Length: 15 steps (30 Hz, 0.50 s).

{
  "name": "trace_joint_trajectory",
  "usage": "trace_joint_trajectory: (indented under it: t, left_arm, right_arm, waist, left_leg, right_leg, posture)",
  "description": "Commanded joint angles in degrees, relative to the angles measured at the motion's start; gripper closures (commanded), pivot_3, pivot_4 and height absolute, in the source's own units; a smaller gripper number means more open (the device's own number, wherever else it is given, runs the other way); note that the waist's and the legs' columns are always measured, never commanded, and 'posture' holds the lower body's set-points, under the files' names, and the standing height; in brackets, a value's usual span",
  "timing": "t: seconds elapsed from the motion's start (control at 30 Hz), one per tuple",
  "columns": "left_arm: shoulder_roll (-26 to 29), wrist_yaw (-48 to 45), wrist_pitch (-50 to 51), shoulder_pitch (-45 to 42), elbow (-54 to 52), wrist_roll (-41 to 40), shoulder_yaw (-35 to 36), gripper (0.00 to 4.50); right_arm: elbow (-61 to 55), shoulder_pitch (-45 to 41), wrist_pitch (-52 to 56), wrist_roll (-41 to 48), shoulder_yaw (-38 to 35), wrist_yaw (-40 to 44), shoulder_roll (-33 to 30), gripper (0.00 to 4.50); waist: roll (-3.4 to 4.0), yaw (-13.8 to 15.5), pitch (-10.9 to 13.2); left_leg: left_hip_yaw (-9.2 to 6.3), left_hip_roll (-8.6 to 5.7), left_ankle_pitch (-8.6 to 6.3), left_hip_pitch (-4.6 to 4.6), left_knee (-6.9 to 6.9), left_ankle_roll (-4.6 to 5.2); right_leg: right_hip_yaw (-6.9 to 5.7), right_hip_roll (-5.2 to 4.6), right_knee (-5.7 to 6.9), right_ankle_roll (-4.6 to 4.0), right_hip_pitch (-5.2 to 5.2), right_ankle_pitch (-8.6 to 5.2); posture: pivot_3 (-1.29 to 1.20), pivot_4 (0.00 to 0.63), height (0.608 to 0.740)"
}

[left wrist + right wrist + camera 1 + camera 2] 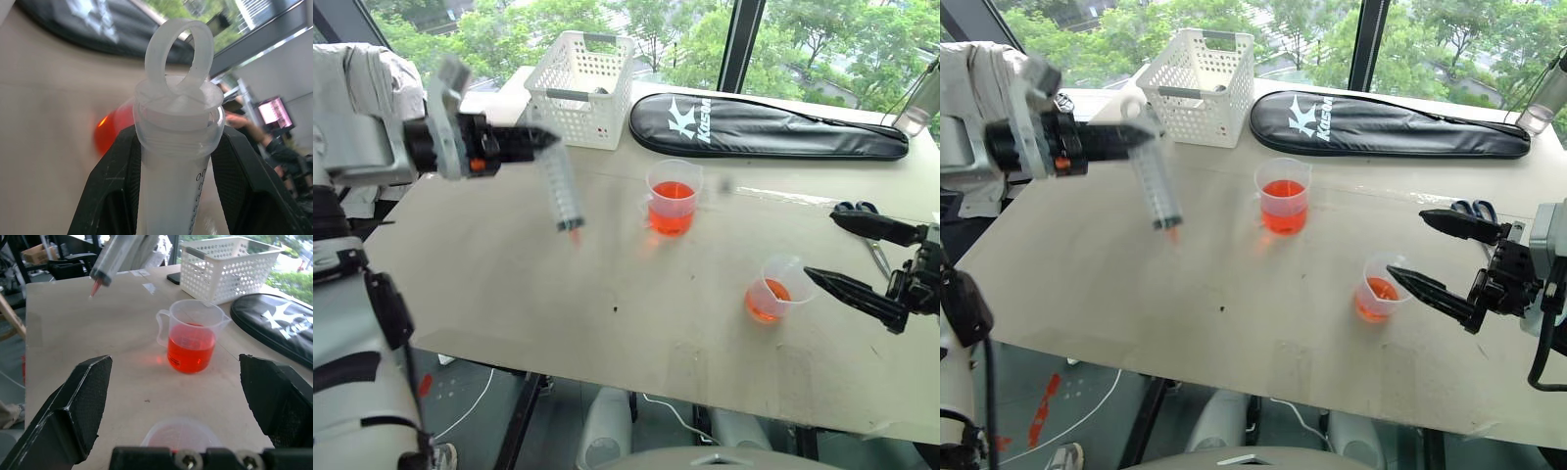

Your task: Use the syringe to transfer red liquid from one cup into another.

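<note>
Left gripper clamped on the syringe, held in the air above the left part of the worktop, barrel hanging down and slightly tilted, reddish nozzle lowest, plunger ring uppermost between the black fingers. No contact between nozzle and worktop; well apart from both cups. Larger cup upright near mid-worktop, right of the syringe, roughly half filled with red liquid. Smaller cup upright nearer the front edge and further right, with a shallow layer of the same liquid at the bottom. Right gripper spread wide, holding nothing, hovering just right of the smaller cup, lower fingertip close to its rim, touching or not impossible to say. White perforated basket at the far edge behind the syringe, black zipped case lying along the far edge to its right, scissors partly hidden behind the right gripper.
</note>
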Motion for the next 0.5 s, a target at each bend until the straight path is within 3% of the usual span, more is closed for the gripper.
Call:
trace_joint_trajectory:
  t: [0.03,0.2,0.27,0.4,0.47,0.5]
  left_arm:
    - [-0.13,-14.99,-9.85,-1.39,3.96,12.72,-15.27,2.97]
    - [-6.84,-31.49,-22.92,-7.11,15.36,29.71,-31.76,2.97]
    - [-9.74,-35.70,-26.90,-9.27,20.49,34.80,-34.75,2.97]
    - [-16.60,-38.99,-33.55,-12.94,30.73,43.07,-36.54,2.97]
    - [-18.36,-39.83,-35.94,-13.94,34.09,46.09,-35.73,1.96]
    - [-18.88,-40.34,-36.73,-14.28,35.25,47.22,-35.30,1.71]
  right_arm:
    - [-2.77,2.72,-4.30,-4.26,-2.25,4.45,0.80,0.04]
    - [-5.81,7.55,-6.52,-6.71,-3.84,6.67,2.31,0.04]
    - [-6.76,9.06,-6.42,-6.95,-4.43,6.03,2.80,0.04]
    - [-10.22,12.56,-6.24,-6.45,-5.66,3.51,4.89,0.04]
    - [-11.74,14.16,-6.36,-6.24,-6.02,2.66,5.67,0.00]
    - [-12.49,15.04,-6.42,-6.29,-6.19,2.38,6.06,0.00]
  waist:
    - [-0.07,0.10,0.03]
    - [-0.08,0.19,0.03]
    - [-0.13,-0.17,0.06]
    - [-0.13,-0.28,0.07]
    - [-0.13,-0.39,0.07]
    - [-0.13,-0.54,0.07]
  left_leg:
    - [0.00,0.02,0.00,-0.03,0.06,-0.01]
    - [0.06,-0.04,0.00,-0.25,0.17,0.00]
    - [-0.04,-0.04,0.01,-0.71,0.30,0.02]
    - [-0.06,-0.04,0.00,-0.79,0.27,0.02]
    - [-0.12,-0.03,0.00,-0.78,0.25,0.02]
    - [-0.14,-0.01,0.00,-0.78,0.25,0.02]
  right_leg:
    - [-0.03,-0.05,-0.01,-0.01,-0.01,0.00]
    - [-0.03,-0.12,-0.06,-0.02,-0.07,0.01]
    - [-0.09,-0.09,-0.04,-0.03,-0.41,0.02]
    - [-0.09,-0.04,-0.08,0.01,-0.45,0.01]
    - [-0.12,0.00,-0.07,0.02,-0.45,0.00]
    - [-0.12,0.03,-0.07,0.02,-0.45,0.01]
  posture:
    - [0.00,0.150,0.724]
    - [0.00,0.150,0.724]
    - [0.00,0.150,0.724]
    - [0.00,0.150,0.724]
    - [0.00,0.150,0.724]
    - [0.00,0.150,0.724]
